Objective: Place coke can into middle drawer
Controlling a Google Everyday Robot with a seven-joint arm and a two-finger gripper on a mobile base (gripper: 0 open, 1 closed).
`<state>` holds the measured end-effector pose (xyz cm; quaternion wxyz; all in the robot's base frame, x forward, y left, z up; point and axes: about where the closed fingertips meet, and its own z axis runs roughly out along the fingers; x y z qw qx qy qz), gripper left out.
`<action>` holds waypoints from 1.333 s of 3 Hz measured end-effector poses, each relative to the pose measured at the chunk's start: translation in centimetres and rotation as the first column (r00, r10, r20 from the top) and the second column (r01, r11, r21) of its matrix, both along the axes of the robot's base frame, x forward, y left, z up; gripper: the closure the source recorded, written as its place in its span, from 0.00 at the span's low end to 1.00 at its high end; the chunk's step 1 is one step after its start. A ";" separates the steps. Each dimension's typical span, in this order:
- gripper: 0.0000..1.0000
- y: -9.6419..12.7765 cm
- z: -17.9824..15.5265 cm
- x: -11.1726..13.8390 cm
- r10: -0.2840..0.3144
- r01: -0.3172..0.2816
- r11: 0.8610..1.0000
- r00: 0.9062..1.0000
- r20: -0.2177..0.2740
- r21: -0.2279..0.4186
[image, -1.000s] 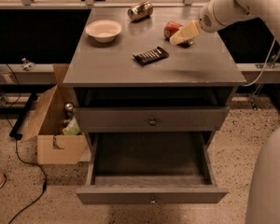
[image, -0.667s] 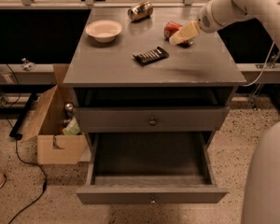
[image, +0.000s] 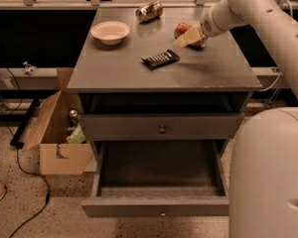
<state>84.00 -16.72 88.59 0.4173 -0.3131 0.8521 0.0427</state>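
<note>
Pincer (image: 191,36) is seen low over the bench (image: 208,69), set against the coke can (image: 181,30) (it is not gripped). Middle drawer (image: 159,206), well below the pincer, is already pulled open; lifting and placing are judged left.

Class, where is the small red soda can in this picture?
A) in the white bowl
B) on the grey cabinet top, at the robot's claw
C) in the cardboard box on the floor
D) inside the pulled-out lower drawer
B: the small red soda can rests on the grey wooden cabinet top, toward its right rear, with the claw right at it.
</note>
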 end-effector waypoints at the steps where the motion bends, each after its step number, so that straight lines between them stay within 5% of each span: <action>1: 0.00 0.9 -2.2 2.1 -0.006 0.006 1.000 1.000 -0.030 -0.002; 2: 0.00 1.2 -3.7 3.2 -0.011 0.011 1.000 0.998 -0.057 -0.005; 4: 0.50 2.2 -6.0 4.0 0.031 -0.031 1.000 0.994 -0.102 0.004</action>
